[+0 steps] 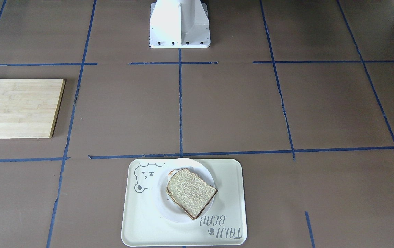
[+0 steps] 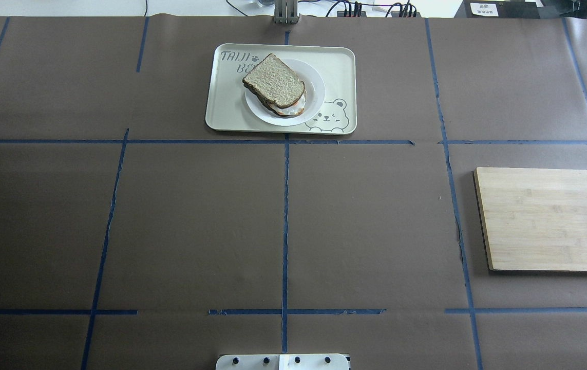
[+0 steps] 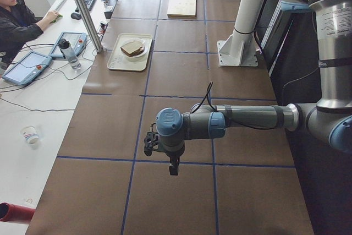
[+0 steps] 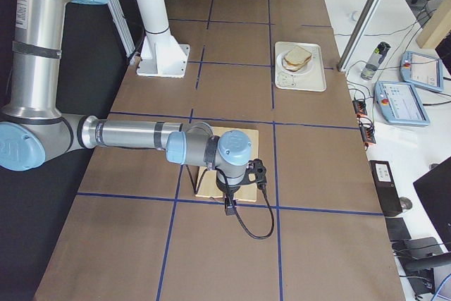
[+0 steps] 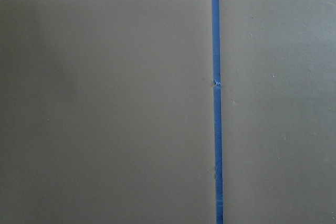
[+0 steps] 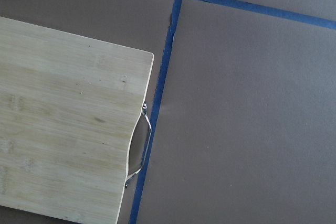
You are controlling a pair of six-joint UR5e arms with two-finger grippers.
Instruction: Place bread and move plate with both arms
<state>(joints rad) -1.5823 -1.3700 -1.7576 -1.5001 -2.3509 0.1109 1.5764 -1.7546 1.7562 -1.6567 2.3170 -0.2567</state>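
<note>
From the robot's side outward, the white robot base [image 1: 179,24] stood at the near edge of the brown table [image 2: 195,221], which was crossed by blue tape lines [image 2: 285,226]; the left arm [image 3: 247,118] reached out level over the table's left end, and its gripper [image 3: 149,141] hung above bare paper near a tape crossing, shown only in the left side view, so whether its jaws were spread or pressed together could not be told; the left wrist view showed nothing but brown paper and tape. The right arm [image 4: 134,135] stretched out likewise at the other end, its gripper [image 4: 226,194] hanging over the corner of a wooden cutting board [image 2: 550,218] that lay flat on the robot's right; the state of those jaws could not be told either, and the right wrist view took in the board's edge with a metal handle [image 6: 140,145] on it. Farther off, at the table's far side near the centre line, lay a cream tray [image 2: 339,67] with a bear drawing; the plate [image 2: 311,105] sat on it, and the bread [image 2: 274,81] lay on top of a second slice bearing a fried egg [image 2: 289,109], well apart from both grippers. Beyond the table a person [image 3: 19,17] sat at a desk.
</note>
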